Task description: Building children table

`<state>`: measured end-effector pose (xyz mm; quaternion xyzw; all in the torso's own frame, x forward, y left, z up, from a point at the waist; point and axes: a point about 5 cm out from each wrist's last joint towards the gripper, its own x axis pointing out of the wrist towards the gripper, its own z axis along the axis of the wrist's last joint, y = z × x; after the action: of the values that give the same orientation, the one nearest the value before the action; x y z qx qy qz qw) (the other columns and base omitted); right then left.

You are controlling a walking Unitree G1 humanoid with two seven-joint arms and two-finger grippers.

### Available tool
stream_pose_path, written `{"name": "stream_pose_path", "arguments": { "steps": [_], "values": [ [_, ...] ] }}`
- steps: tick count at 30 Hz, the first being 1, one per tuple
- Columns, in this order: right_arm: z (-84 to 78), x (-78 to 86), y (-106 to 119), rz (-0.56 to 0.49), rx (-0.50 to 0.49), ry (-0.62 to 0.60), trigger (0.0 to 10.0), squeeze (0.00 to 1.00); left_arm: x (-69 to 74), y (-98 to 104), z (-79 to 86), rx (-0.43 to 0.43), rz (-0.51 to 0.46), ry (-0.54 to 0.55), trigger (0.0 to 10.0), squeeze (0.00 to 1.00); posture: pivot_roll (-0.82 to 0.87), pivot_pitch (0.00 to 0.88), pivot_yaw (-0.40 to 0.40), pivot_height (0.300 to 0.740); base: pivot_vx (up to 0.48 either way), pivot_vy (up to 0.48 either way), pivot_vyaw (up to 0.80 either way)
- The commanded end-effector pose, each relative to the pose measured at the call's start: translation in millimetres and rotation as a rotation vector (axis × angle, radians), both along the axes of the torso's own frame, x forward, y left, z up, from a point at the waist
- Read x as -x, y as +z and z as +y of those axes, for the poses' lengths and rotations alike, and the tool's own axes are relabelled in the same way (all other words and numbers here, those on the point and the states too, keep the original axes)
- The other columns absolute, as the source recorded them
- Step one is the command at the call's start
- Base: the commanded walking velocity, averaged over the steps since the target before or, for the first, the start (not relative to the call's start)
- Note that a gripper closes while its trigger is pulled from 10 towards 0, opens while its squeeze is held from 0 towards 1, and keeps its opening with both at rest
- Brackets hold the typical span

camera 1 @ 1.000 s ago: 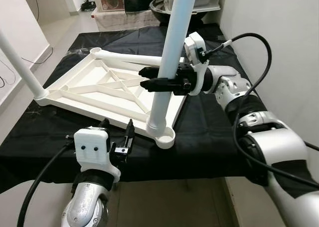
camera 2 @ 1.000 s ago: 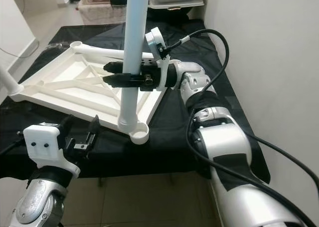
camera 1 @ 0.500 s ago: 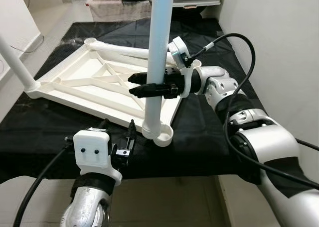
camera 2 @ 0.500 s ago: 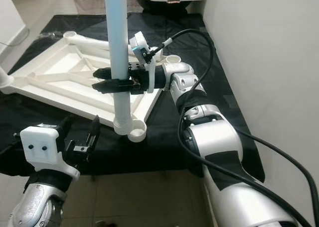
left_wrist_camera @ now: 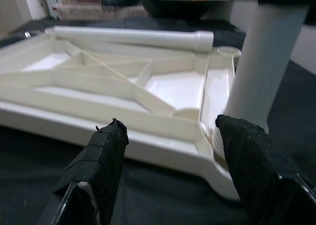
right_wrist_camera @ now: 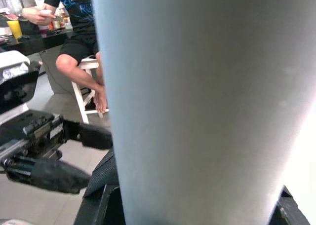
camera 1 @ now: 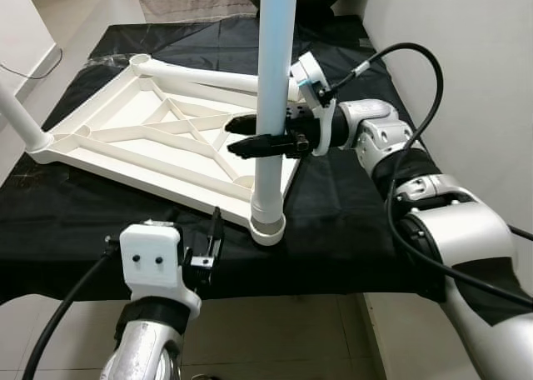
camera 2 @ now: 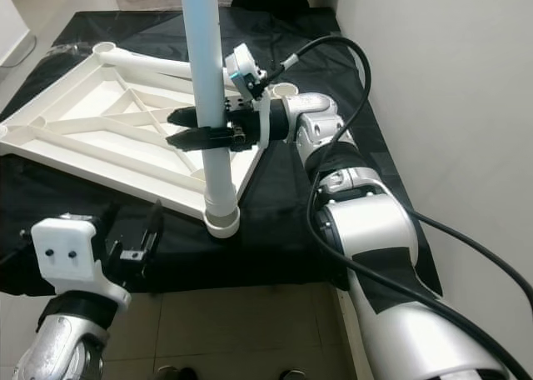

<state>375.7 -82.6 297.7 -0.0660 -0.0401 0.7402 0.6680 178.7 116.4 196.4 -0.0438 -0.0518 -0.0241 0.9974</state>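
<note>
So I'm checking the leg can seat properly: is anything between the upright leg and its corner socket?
Nothing visible. The right gripper is shut on the leg, whose bottom end already sits in the socket at the tabletop's near corner.

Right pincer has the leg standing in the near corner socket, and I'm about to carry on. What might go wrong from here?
1. The right pincer grips the upright leg mid-shaft; a sideways push there may lever it askew in the corner socket.
2. That corner sits near the cloth-covered table's front edge, and the left pincer hovers open, bracing nothing, so the tabletop panel might slide.
3. The loose leg lying across the panel could roll.
</note>
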Motion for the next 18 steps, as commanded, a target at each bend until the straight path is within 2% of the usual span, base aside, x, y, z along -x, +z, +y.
{"name": "stream_pose_path", "arguments": {
  "steps": [1, 4, 7, 9, 18],
  "values": [
    [-0.3, 0.8, -6.5, 0.014, 0.004, 0.012, 10.0, 0.0, 2.3, -4.0, -0.4, -0.011, 0.013, -0.009, 10.0, 0.0, 0.05, 0.218, -0.003, 0.74, 0.0, 0.0, 0.0],
    [-0.4, 1.0, -9.5, 0.017, 0.011, 0.012, 10.0, 0.0, 4.7, -8.2, 0.9, -0.027, 0.028, -0.021, 10.0, 0.0, 0.06, 0.214, -0.003, 0.74, 0.0, 0.0, 0.0],
    [0.5, 1.6, -17.9, 0.02, 0.032, 0.015, 10.0, 0.0, 11.1, -19.9, 3.0, -0.149, 0.054, -0.102, 10.0, 0.0, 0.06, 0.204, 0.0, 0.74, 0.0, 0.0, 0.0],
    [0.9, 1.9, -18.8, 0.024, 0.029, 0.017, 10.0, 0.0, 10.9, -20.8, 3.2, -0.167, 0.054, -0.112, 10.0, 0.0, 0.06, 0.201, 0.003, 0.74, 0.0, 0.0, 0.0],
    [4.9, 4.0, -23.1, 0.026, 0.054, 0.039, 10.0, 0.0, 7.2, -17.5, -4.1, -0.137, 0.028, -0.105, 10.0, 0.0, 0.06, 0.193, 0.002, 0.74, 0.0, 0.0, 0.0]
  ]
}}
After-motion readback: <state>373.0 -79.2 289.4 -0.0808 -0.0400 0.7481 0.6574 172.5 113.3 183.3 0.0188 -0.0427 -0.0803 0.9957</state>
